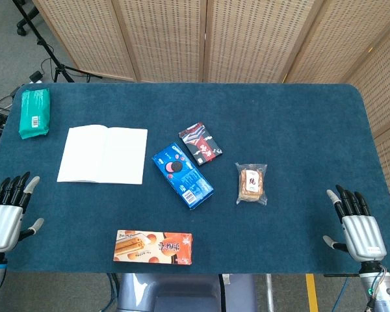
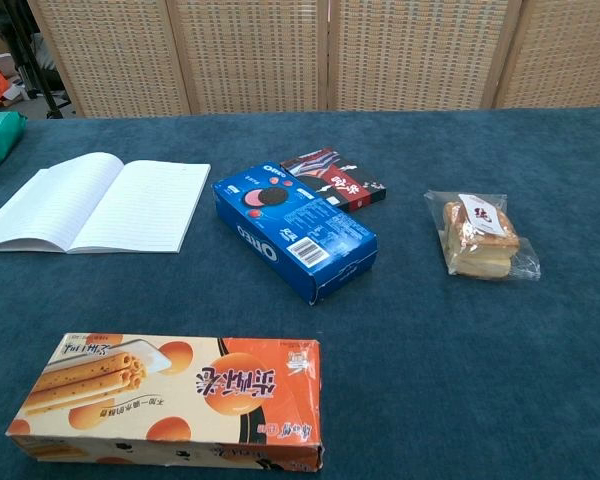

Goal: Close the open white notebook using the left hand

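We observe a dark blue felt-covered tabletop (image 1: 299,123) carrying six items. The open white lined-paper notebook (image 1: 103,155) lies flat on the left half of the tabletop, both pages facing up, with the spine running from near to far. The chest view confirms the ruled pages and shows the left page curving slightly upward.

The left hand (image 1: 5,218) rests at the near left edge of the tabletop, well apart from the notebook and nearer than it. Its fingers are extended and spread, and it holds nothing. The right hand (image 1: 357,227) rests at the near right edge in the same posture, fingers apart and empty. Neither hand appears in the chest view.

A green plastic-wrapped packet (image 1: 35,113) lies far left, beyond the notebook. A blue rectangular cardboard Oreo box (image 1: 182,175) lies near the centre, set diagonally. A small black-and-red carton (image 1: 200,143) sits just beyond it, touching or almost touching its far end. A clear plastic bag of brown pastries (image 1: 251,183) lies right of the Oreo box. A long orange cardboard box of wafer rolls (image 1: 153,247) lies at the near edge, centre-left.
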